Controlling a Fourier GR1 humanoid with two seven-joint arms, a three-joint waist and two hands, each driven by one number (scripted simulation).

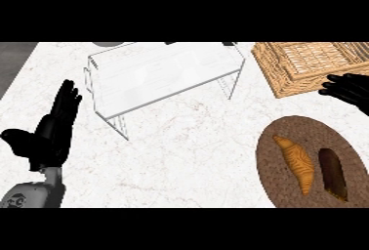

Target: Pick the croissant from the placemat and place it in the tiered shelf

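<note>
1. The left hand (52,128) rests at the left edge of the view, fingers straight and upward, holding nothing, well apart from everything the task concerns.
2. Right of it, toward the top, stands the tiered shelf (164,73), a clear glass-like frame on the marble counter (187,156). Its upper tier carries nothing that I can see.
3. Further right, at the top corner, a wicker basket (306,66) sits on the counter; it has no part in the task.
4. Below the basket lies the oval brown placemat (277,141), with the croissant (296,163) on it, long and golden, pointing up-left. Just beside it, to the right, lies a darker elongated item (334,173), apparently another pastry.
5. The right hand (351,91) shows at the right edge, over the basket's lower corner, above the placemat and apart from the croissant. Its fingers look partly curled, closed on nothing.
6. Judged from this, the task is at the reach stage: nothing is picked yet. The next move calls for the right hand to come down over the croissant, open, and take it without disturbing its darker neighbour.
</note>
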